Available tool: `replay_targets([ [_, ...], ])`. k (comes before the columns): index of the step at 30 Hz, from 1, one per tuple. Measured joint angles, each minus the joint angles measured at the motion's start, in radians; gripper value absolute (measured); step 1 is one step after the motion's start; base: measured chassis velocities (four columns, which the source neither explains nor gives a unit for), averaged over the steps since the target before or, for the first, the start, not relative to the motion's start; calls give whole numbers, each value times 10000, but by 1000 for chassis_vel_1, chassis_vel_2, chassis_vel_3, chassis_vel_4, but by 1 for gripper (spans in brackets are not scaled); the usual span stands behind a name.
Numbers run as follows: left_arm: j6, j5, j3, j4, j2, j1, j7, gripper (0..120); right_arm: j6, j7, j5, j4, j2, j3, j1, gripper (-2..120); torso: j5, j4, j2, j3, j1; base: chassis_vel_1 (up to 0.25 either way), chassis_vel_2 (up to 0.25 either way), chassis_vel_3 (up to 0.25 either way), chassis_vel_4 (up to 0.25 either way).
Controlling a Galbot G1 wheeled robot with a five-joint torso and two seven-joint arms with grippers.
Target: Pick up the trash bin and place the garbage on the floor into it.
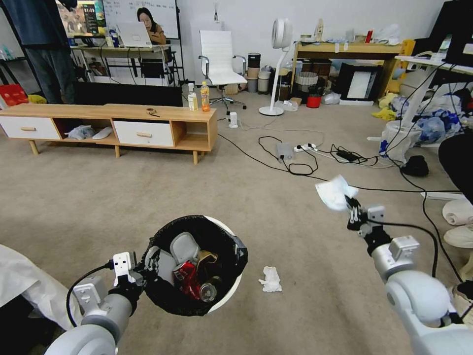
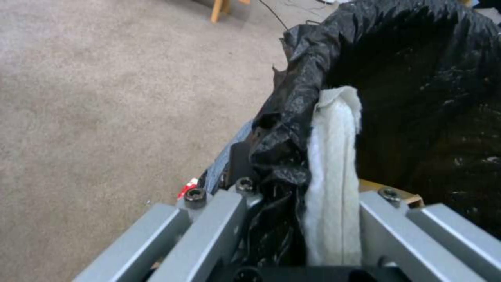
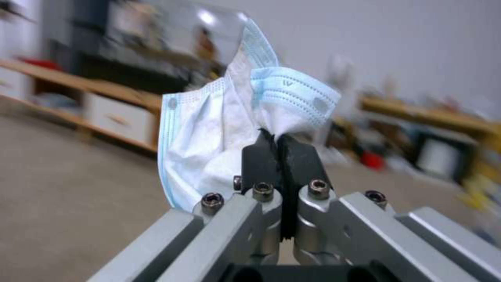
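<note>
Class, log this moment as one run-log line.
left gripper: shut on trash bin rim, bin lifted | right gripper: shut on face mask, held aloft | tissue wad: on floor

The trash bin (image 2: 334, 164) is being held at its rim by the left gripper (image 2: 297, 196): the black bag (image 2: 417, 78) folded over the rim is being clamped between the grey jaws, one finger (image 2: 241, 160) being pressed against the outside of the bag. The dark inside of the bag is being shown beyond the rim, its plastic crinkled and glossy. The floor (image 2: 104, 98), a beige carpet, is being seen beside and below the bin. A wooden furniture leg (image 2: 219, 9) is being shown far off on the carpet, with a black cable (image 2: 274, 15) lying near it. A small red scrap (image 2: 188, 188) is being glimpsed just beside the gripper's frame.
</note>
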Motion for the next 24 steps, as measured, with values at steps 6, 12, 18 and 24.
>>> replay_targets([
  [6, 16, 0, -28, -26, -24, 33, -13, 6, 1891, -1876, 813, 171, -479, -756, 286, 0, 0, 0, 0, 1, 0, 0, 0, 0, 0],
  [12, 36, 8, -41, -36, -8, 28, -35, 6, 2278, -2488, 1169, 514, -616, -1493, 305, 0, -2, -4, 0, 0, 0, 0, 0, 0, 0],
  [18, 66, 6, 24, 24, -24, -8, -45, 6, 2355, -2983, 1459, 802, -1043, -3067, 822, 0, -1, 0, 0, 0, 0, 0, 0, 0, 0],
  [24, 67, -15, 33, 92, -57, -17, -47, 6, 2337, -3234, 1687, 841, -1299, -4036, 1151, 0, -1, -2, 0, 0, 0, 0, 0, 0, 0],
])
